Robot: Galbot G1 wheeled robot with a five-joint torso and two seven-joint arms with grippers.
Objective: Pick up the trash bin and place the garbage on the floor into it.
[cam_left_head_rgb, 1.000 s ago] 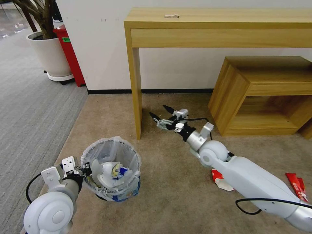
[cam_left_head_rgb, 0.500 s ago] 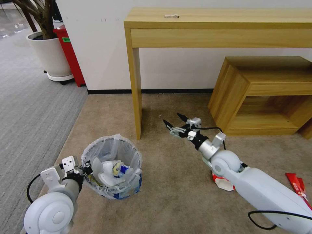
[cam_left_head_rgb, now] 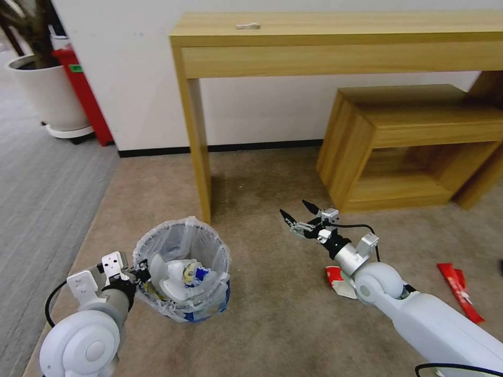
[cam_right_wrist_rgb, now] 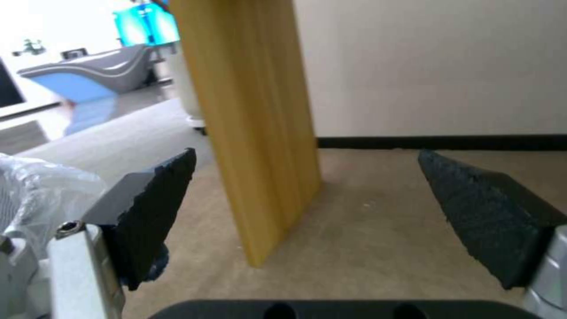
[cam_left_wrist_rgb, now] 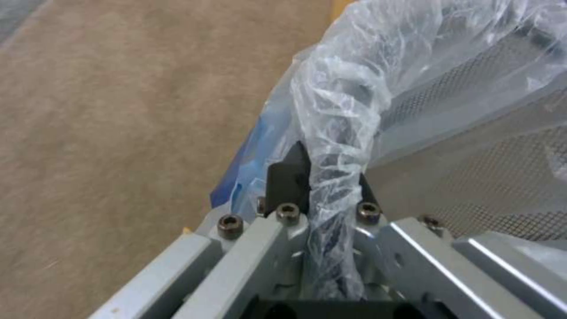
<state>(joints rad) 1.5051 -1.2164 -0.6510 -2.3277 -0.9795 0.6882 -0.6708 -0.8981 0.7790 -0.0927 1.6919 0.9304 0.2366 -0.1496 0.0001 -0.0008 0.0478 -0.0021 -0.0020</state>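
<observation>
Pulled back, my right gripper (cam_left_head_rgb: 299, 213) hovers, jaws apart; left gripper (cam_left_head_rgb: 137, 274) pinches the light, crinkly bag-lined round trash bin's (cam_left_head_rgb: 181, 269) rim.

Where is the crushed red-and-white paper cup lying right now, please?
In the head view, the crushed paper cup lies on the beige carpet to the robot's right, partly hidden behind the right arm's wrist, with the red wrapper farther right.
</observation>
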